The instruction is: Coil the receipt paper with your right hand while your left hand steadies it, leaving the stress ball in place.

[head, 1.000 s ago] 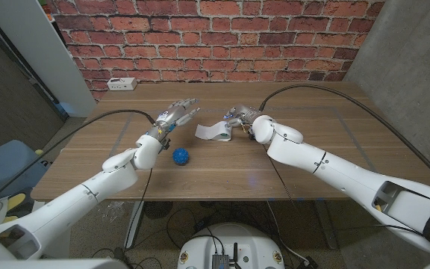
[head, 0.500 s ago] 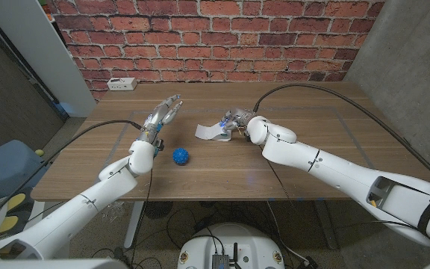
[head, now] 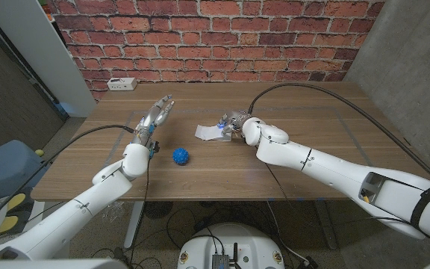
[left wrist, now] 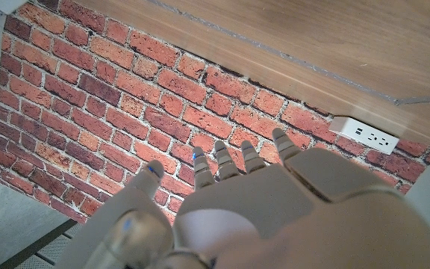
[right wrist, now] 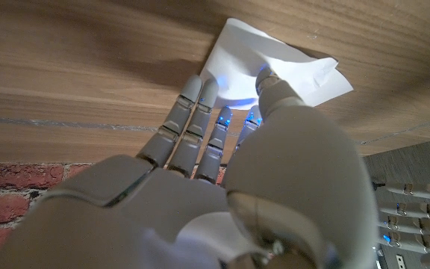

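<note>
White receipt paper (right wrist: 275,71) under right-hand fingers (right wrist: 192,112)

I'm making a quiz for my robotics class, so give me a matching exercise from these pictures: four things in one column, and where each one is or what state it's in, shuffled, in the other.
Column 1:
1. stress ball
2. receipt paper
3. left hand
4. power strip

Column 2:
A. raised with fingers spread, holding nothing
B. at the table's far edge by the brick wall
C. blue, alone on the wood between the two arms
D. white, under the right hand's fingers

Pairs: 1-C, 2-D, 3-A, 4-B
</note>
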{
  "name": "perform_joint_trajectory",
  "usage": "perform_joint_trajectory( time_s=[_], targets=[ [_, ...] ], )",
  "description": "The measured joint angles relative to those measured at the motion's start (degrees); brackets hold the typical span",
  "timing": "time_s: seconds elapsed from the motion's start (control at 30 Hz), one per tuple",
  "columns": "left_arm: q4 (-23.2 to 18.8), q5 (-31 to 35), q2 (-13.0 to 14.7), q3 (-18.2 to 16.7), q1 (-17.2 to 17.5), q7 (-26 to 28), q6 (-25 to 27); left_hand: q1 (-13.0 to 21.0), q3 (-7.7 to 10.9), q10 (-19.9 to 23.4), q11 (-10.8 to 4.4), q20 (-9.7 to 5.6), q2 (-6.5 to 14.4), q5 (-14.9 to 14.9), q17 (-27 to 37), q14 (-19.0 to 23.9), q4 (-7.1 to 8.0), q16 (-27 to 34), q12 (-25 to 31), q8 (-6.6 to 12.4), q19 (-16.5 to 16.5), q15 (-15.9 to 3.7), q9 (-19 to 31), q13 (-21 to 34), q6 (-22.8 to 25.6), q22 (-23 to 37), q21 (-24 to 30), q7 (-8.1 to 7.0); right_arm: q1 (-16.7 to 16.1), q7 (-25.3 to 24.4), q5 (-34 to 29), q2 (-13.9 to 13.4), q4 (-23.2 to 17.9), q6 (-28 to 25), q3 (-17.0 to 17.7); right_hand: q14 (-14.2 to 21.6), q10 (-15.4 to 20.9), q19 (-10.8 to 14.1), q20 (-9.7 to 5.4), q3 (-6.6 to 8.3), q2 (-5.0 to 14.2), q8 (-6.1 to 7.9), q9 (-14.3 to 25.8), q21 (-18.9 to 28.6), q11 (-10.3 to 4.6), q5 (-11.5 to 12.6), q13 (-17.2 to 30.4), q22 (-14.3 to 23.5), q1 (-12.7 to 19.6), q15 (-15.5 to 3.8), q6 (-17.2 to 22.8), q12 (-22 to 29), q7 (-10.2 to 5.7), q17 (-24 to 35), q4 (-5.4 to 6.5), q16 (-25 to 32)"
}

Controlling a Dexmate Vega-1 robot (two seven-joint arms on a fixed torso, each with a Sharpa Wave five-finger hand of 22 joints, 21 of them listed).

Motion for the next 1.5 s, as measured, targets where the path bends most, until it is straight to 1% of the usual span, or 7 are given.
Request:
perform_joint_trajectory(
  time_s=[0.33, 0.53, 0.83, 1.0, 1.1, 1.37, 1.5],
  targets=[
    [-0.4, -0.4, 0.5, -0.2, 0.4, 0.0, -0.6, -0.2, -0.24, -0.6, 0.00, 0.00, -0.2, 0.0, 0.0, -0.9, -0.24, -0.2, -0.2, 0.00, 0.0, -0.29, 0.0, 0.0, 0.0, 0.0, -0.2, 0.00, -0.1, -0.5, -1.6, 0.8, 1.6, -0.5, -1.5, 0.0, -0.3, -0.2, -0.22, -2.26, -1.66, -0.40, 0.0, 1.0, -0.18, 0.0, 0.3, 0.0, -1.0, -0.02, 0.5, 0.0, 0.44, 0.0, 1.05, -0.7],
    [-0.7, -0.5, 0.7, -0.3, 0.6, 0.2, -0.8, 0.1, 0.01, -0.6, 0.00, -0.31, -0.5, 0.0, 0.0, -1.1, -0.48, -0.2, -0.2, 0.00, -0.3, -0.51, 0.0, 0.0, -0.2, 0.0, -0.2, -0.21, 0.2, -0.6, -2.9, 1.4, 2.7, -1.3, -2.6, -0.2, -0.6, 0.3, -0.22, -2.37, -2.25, -0.83, 0.1, 2.2, -0.30, 0.9, 0.3, 0.2, -0.5, -0.19, -0.5, -0.5, 0.46, -0.2, 0.93, -1.0],
    [-1.0, -0.5, 0.9, -0.5, 1.0, 0.2, -1.0, 0.1, 0.01, -0.9, 0.30, -0.31, -0.5, 0.0, 0.0, -2.2, -0.48, -0.2, -0.4, 0.00, -0.3, -0.49, 0.0, 0.0, -0.4, 0.0, -0.2, -0.38, -0.3, -1.3, -4.4, 2.0, 4.1, -1.8, -3.4, 12.2, 12.9, 5.0, -0.91, -1.04, 2.10, 2.76, 0.3, 9.8, 0.59, 0.8, 1.8, 0.8, 10.4, -2.22, 16.4, 5.4, 6.56, 3.6, -0.44, 4.1],
    [-1.0, -0.6, 1.0, -0.5, 1.1, 0.2, -1.1, 0.1, -0.23, -1.0, 0.16, -0.72, -0.5, 0.0, 0.0, -3.1, -0.72, -0.4, -0.4, 0.00, -0.7, -1.05, 0.0, 0.0, -0.7, 0.0, -0.3, -0.11, -1.0, -4.0, -5.7, 2.1, 4.6, -0.1, -3.3, 15.6, 15.9, 6.1, -0.71, -1.25, 2.62, 3.72, 0.5, 13.3, 0.62, -0.4, 2.4, 1.1, 13.5, -3.48, 19.8, 7.1, 7.45, 4.6, -0.65, 4.4],
    [-1.0, -0.5, 1.0, -0.5, 1.1, 0.2, -1.2, 0.1, -0.23, -1.3, 0.20, -0.73, -0.5, 0.0, 0.0, -3.8, -0.72, -0.5, -0.4, 0.00, -0.7, -1.77, 0.0, 0.0, -0.7, 0.0, -0.7, -0.11, -1.5, -5.0, -6.3, 2.1, 5.0, 0.9, -2.8, 17.7, 16.7, 7.4, -1.01, -1.30, 2.23, 2.88, 0.4, 15.9, 1.32, -1.1, 3.0, 1.5, 15.4, -4.00, 21.5, 7.6, 9.07, 5.4, -0.68, 4.4],
    [-0.6, -0.3, 1.1, -0.5, 0.8, 0.0, -1.5, 0.1, 0.01, -1.6, 0.41, -1.13, -0.5, 0.0, 0.0, -4.8, -0.95, -0.7, -0.4, 0.00, -1.1, -2.76, 0.0, 0.0, -0.7, 0.1, -0.7, -0.11, -2.7, -8.1, -7.9, 2.3, 6.0, 3.4, -1.8, 18.2, 17.1, 7.7, -0.94, -1.32, 2.19, 2.18, 0.7, 18.8, 1.74, -1.9, 3.6, 1.9, 17.3, -3.89, 22.5, 8.0, 10.08, 6.2, -0.69, 4.2],
    [-0.4, -0.3, 1.0, -0.4, 0.6, -0.1, -1.6, 0.1, -0.01, -1.6, 0.41, -1.44, -0.5, 0.0, 0.0, -4.8, -0.97, -0.7, -0.4, 0.00, -1.4, -2.76, 0.0, 0.0, -0.9, 0.1, -0.7, 0.12, -3.1, -8.6, -8.8, 2.6, 6.3, 3.4, -1.6, 15.9, 13.4, 1.8, -0.69, -1.69, 2.71, -0.52, 1.3, 21.6, 0.73, -2.0, 3.6, 1.4, 19.0, -4.18, 20.3, 6.3, 9.05, 5.6, -0.35, -0.5]
  ],
)
